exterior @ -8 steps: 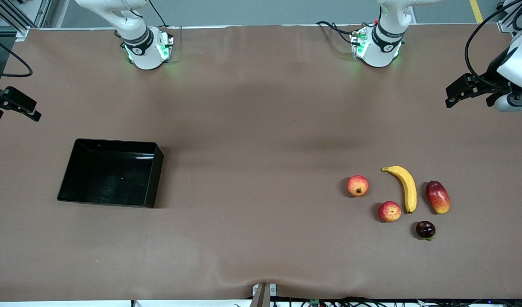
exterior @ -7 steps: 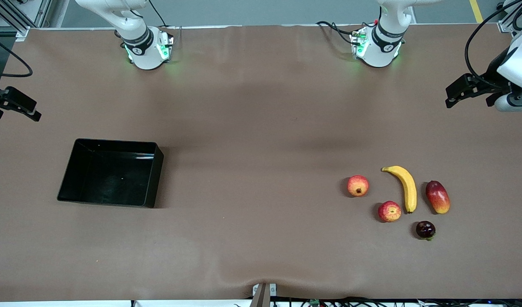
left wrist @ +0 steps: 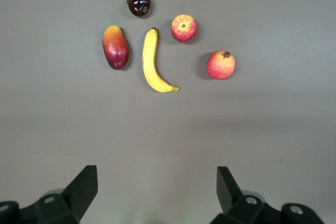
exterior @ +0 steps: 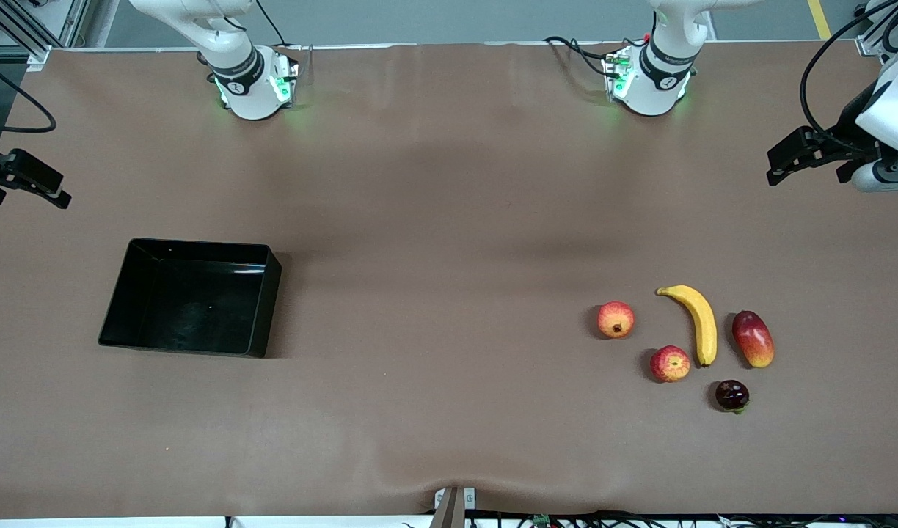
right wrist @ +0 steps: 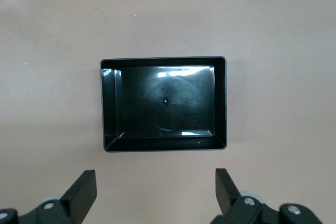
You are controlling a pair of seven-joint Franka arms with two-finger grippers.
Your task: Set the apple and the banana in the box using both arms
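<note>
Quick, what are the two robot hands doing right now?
Left gripper: open, holding nothing, high over the table.
Right gripper: open, holding nothing, high over the table.

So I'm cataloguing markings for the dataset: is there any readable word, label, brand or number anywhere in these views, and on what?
None can be read. The apple, banana and box bear no text. Small marks on the arm bases' collars are too small to read.

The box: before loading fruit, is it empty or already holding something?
Empty. The box shows only bare glossy black floor; the apple and banana lie on the table.
</note>
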